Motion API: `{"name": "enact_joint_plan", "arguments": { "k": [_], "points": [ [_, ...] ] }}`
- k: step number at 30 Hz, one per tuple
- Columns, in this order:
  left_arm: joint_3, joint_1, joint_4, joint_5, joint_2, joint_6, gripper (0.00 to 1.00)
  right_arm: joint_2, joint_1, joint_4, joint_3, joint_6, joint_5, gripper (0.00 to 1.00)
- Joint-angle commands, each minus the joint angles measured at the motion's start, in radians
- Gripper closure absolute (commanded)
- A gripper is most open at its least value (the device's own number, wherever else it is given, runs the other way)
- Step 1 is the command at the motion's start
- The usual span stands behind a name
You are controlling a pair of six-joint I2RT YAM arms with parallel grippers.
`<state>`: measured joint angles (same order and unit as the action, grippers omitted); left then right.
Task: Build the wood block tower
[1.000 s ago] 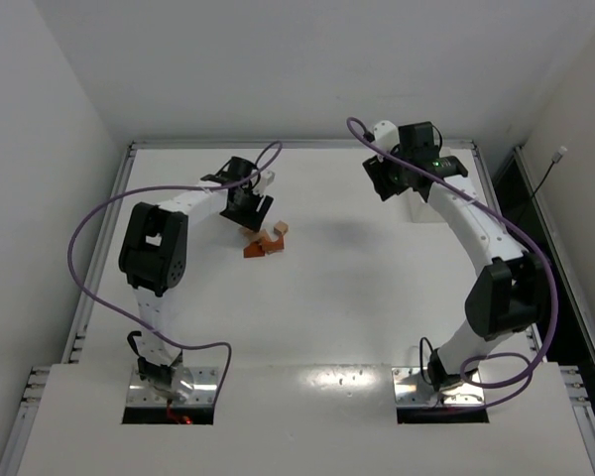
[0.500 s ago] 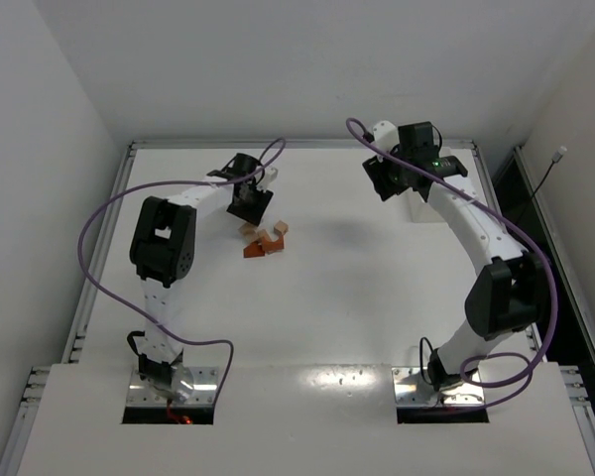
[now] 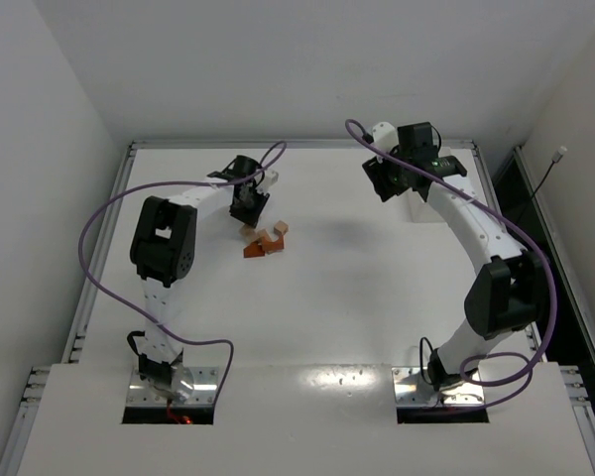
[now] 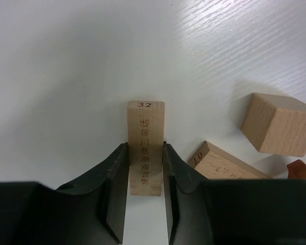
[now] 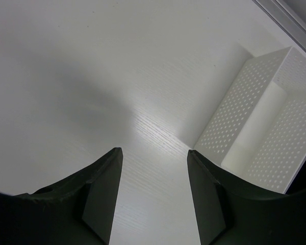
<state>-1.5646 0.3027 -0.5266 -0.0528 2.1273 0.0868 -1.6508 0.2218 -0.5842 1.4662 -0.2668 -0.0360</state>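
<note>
Currently, we are observing the L gripper (image 4: 145,149) pinching a tan bar (image 4: 146,120) stamped "32". Its fingers (image 4: 117,168) are pressing on both long sides, w/ the bar end projecting fwd past the tips. The bar is resting on the table (image 3: 357,288). To the bar's right we are seeing a tan cube (image 4: 278,124), a second tan blk (image 4: 222,164) stamped "10" near it, and a reddish-orange piece (image 4: 302,169) at frame edge. Per overhead view, the wood blocks (image 3: 268,241) are lying in a small loose cluster at mid-left, right by the L gripper. R gripper (image 5: 153,152) is hanging w/ jaws about half open over bare surface at far right, well apart from the cluster, w/ a white perforated box (image 5: 255,122) near it.
</note>
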Motion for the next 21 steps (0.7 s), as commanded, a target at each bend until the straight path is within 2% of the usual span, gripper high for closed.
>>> {"name": "enact_joint_plan", "arguments": {
  "k": [1,21],
  "points": [
    [0.035,0.015,-0.009,-0.033,-0.020,0.004,0.98,-0.003,-0.006,0.014,0.008,-0.008,-0.012,0.49],
    [0.215,0.176,-0.009,-0.136,-0.113,0.004,1.00,0.046,-0.006,0.014,-0.038,-0.017,-0.002,0.49]
  ]
}}
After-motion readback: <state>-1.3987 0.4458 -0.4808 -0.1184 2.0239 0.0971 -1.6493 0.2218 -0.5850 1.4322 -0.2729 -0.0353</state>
